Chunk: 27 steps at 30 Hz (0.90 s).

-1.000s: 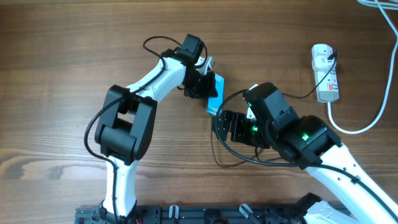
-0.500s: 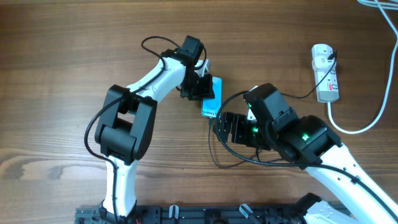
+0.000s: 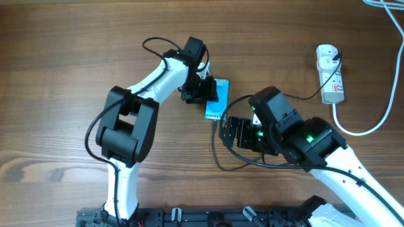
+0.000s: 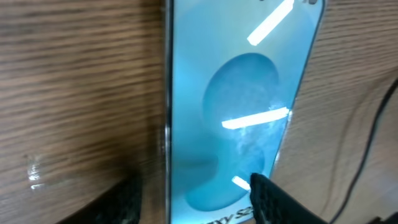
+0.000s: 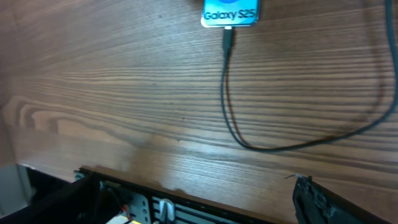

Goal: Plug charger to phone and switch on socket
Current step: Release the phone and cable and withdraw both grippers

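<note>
The phone (image 3: 217,101) lies mid-table, teal screen up, with its white text strip toward my right arm. My left gripper (image 3: 202,92) is opening at the phone's far end; in the left wrist view its fingers (image 4: 198,190) flank the phone's teal screen (image 4: 236,99). The charger's thin black cable (image 3: 222,156) loops across the table, and its plug tip (image 5: 227,36) meets the phone's bottom edge (image 5: 229,15). My right gripper (image 5: 198,182) is wide open and empty, just short of the plug (image 3: 232,131). The socket (image 3: 332,79) lies at the far right.
The socket's thick white cord (image 3: 374,128) curves off to the right edge. A white adapter (image 3: 326,53) sits in the socket's far end. The table's front edge and a black rail (image 5: 186,205) show at the bottom of the right wrist view.
The phone has turned with my left gripper, from tilted to nearly straight, and shifted slightly toward the table's front edge. My right gripper has drawn back a little.
</note>
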Each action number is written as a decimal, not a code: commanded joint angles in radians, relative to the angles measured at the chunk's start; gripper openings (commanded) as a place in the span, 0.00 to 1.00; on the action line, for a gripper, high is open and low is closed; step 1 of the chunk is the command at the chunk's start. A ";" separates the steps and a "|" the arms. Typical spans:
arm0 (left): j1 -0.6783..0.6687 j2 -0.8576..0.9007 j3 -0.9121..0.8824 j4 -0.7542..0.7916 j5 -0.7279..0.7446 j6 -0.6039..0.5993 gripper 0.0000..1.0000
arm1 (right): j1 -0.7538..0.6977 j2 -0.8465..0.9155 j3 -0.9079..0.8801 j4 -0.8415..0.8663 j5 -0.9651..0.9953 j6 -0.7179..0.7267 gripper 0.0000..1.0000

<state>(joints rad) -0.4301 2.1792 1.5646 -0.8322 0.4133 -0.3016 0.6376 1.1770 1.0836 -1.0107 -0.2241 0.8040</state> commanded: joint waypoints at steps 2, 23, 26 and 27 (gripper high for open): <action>0.037 -0.105 -0.006 -0.018 -0.038 0.002 0.98 | -0.005 0.003 0.023 -0.020 0.072 -0.016 1.00; 0.132 -0.506 -0.010 -0.261 -0.561 -0.125 1.00 | -0.005 0.003 0.023 -0.003 0.247 0.114 1.00; 0.132 -0.506 -0.010 -0.261 -0.561 -0.125 1.00 | -0.005 0.004 0.023 -0.003 0.287 0.112 1.00; 0.132 -0.506 -0.010 -0.261 -0.561 -0.125 1.00 | -0.005 0.004 0.023 0.000 0.296 0.111 1.00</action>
<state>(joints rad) -0.3054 1.6718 1.5574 -1.0931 -0.1310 -0.4175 0.6376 1.1770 1.0836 -1.0195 0.0132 0.9154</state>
